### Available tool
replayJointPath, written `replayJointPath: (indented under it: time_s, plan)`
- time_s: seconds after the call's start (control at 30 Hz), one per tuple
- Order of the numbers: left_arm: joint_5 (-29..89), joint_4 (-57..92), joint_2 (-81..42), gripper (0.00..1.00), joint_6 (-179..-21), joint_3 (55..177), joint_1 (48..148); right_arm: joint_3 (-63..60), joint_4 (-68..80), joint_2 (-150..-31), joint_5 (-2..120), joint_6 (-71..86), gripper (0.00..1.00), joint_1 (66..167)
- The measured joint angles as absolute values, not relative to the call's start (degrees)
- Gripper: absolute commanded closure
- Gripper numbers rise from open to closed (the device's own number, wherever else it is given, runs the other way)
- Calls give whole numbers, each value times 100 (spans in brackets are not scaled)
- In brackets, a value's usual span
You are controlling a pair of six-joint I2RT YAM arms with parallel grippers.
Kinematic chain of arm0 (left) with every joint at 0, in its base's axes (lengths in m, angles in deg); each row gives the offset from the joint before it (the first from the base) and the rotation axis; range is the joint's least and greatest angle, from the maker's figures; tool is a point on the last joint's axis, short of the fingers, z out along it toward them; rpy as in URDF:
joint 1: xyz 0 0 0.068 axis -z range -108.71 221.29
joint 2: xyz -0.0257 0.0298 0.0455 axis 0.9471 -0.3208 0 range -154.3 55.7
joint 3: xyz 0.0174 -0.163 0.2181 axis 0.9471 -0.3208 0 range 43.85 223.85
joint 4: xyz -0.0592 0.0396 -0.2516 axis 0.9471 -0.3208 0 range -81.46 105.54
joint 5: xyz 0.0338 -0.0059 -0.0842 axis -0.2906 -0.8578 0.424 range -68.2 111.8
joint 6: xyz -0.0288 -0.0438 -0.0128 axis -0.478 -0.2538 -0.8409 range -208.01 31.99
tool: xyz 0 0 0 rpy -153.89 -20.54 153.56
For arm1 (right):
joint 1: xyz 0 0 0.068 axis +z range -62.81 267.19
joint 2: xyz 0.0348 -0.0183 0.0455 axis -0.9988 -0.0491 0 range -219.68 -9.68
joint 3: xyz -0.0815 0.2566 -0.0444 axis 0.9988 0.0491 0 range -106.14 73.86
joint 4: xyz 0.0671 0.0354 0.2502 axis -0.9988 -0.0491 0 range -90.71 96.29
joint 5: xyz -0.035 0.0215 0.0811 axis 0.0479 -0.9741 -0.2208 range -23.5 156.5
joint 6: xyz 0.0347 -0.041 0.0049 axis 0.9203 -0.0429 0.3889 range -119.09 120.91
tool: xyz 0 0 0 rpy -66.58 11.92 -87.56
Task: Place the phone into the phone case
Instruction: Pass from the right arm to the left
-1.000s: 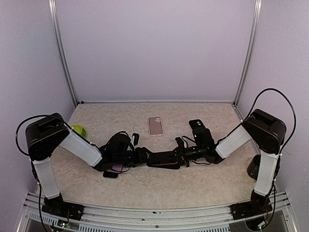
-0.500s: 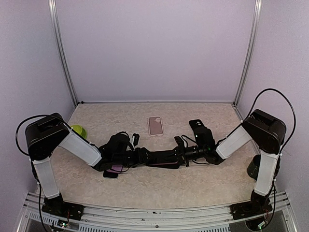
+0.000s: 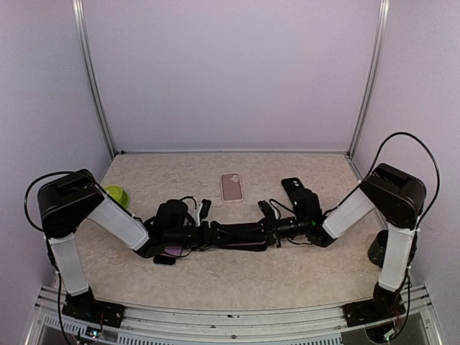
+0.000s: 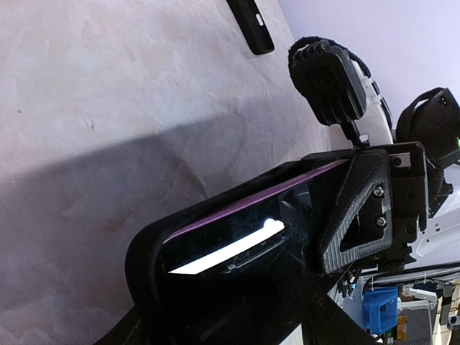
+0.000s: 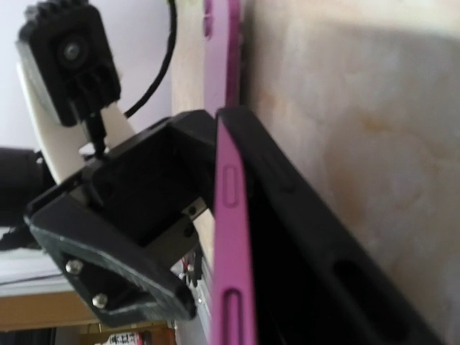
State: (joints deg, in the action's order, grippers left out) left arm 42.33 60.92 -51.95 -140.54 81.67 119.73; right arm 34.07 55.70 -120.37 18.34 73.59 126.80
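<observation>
A purple phone (image 3: 248, 244) sits partly inside a black phone case (image 3: 233, 231), held just above the table between both arms. My left gripper (image 3: 208, 234) holds the case's left end; the case's rounded corner (image 4: 144, 251) fills the left wrist view, with the phone's purple edge (image 4: 244, 203) above its dark screen. My right gripper (image 3: 271, 230) is shut on the phone's right end; one of its fingers (image 4: 356, 208) covers that end. In the right wrist view the phone's purple side (image 5: 228, 215) runs along the case wall (image 5: 302, 237), and a left finger (image 5: 108, 251) shows beside it.
A pink case (image 3: 231, 186) lies at the back centre and a second black case (image 3: 293, 185) to its right. A green object (image 3: 115, 194) sits behind the left arm. A flat pink and black item (image 3: 170, 253) lies under the left wrist. A dark object (image 3: 375, 248) stands by the right base.
Both grippers keep their hold. The left wrist has risen slightly, and the phone and case now lie flatter and more stretched out between the two grippers.
</observation>
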Motion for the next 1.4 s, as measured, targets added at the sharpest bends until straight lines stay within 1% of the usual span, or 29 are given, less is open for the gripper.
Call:
replayJointPath:
  time_s: [0.33,0.5,0.67,1.17,1.4]
  plan:
    - [4782,6901,-5195,40,-14255,7962,11958,3555,6204,-12037,1434,7248,100,12682]
    - [4937,7135,-5195,43,-14356,7914,11958,3606,6394,-12037,1314,7167,100,12682]
    - [5031,7205,-5195,48,-14419,7890,11958,3625,6457,-12037,1230,7047,100,12682]
    - [5232,7323,-5195,75,-14679,7796,11956,3721,6842,-12144,1018,6732,100,12680]
    - [5392,7576,-5195,81,-14797,7737,11929,3745,7010,-12144,935,6651,100,12672]
